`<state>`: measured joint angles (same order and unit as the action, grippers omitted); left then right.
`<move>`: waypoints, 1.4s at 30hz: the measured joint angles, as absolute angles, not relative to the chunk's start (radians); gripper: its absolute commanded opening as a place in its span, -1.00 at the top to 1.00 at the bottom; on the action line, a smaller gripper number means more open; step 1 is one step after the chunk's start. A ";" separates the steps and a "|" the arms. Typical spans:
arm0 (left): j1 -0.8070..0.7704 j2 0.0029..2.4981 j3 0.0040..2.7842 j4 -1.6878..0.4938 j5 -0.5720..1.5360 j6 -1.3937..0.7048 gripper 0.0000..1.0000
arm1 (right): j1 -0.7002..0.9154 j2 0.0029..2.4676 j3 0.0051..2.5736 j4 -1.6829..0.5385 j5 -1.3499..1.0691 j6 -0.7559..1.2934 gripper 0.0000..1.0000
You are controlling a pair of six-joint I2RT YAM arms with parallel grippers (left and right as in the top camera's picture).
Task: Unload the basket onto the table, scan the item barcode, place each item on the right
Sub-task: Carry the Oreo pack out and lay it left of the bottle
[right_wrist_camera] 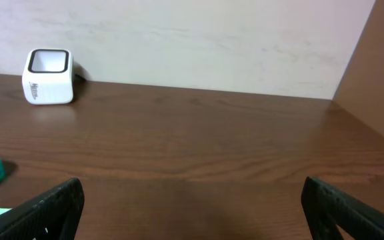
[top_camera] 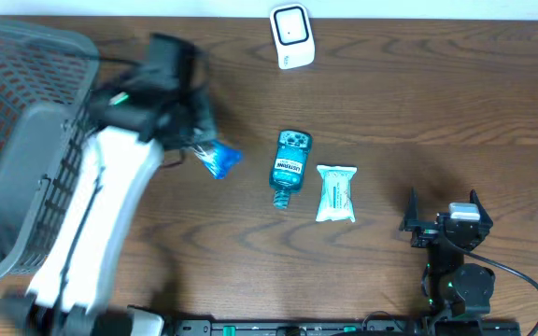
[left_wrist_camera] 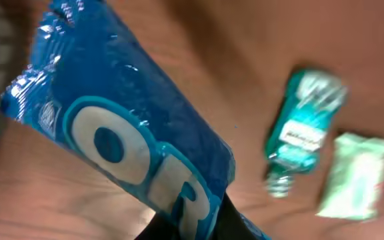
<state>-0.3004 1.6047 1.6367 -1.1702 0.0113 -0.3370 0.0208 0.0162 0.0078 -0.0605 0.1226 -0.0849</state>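
Carry step: Oreo packet (top_camera: pixel 219 160) being pinched by left gripper (top_camera: pixel 194 143), centre-left; right gripper (right_wrist_camera: pixel 192 195) being held wide. Next, barcode probably needs facing scanner (top_camera: pixel 291 35), top centre.

White left arm (top_camera: pixel 96 219), black right arm (top_camera: pixel 462 280), black fingers (right_wrist_camera: pixel 52 208)

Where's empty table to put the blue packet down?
Bare wood: the patch right of the wipes pack, between the white scanner and the open right gripper; also the strip between scanner and mouthwash bottle. Crowded: the left, where the basket and the left gripper holding the blue packet sit.
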 measured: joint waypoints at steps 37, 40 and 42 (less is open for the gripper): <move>-0.401 1.996 1.613 -0.931 0.043 -0.162 0.85 | 0.021 0.016 0.008 -0.060 0.123 -0.085 -0.99; -0.400 1.996 1.560 -0.888 0.043 -0.164 0.85 | 0.021 0.016 0.008 -0.060 0.123 -0.085 -0.99; -0.399 1.996 1.513 -0.870 0.043 -0.165 0.85 | 0.021 0.016 0.008 -0.060 0.123 -0.085 -0.99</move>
<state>-0.3988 1.9965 1.5131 -0.8696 0.0425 -0.1646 0.0208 0.0162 0.0078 -0.0605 0.1226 -0.0849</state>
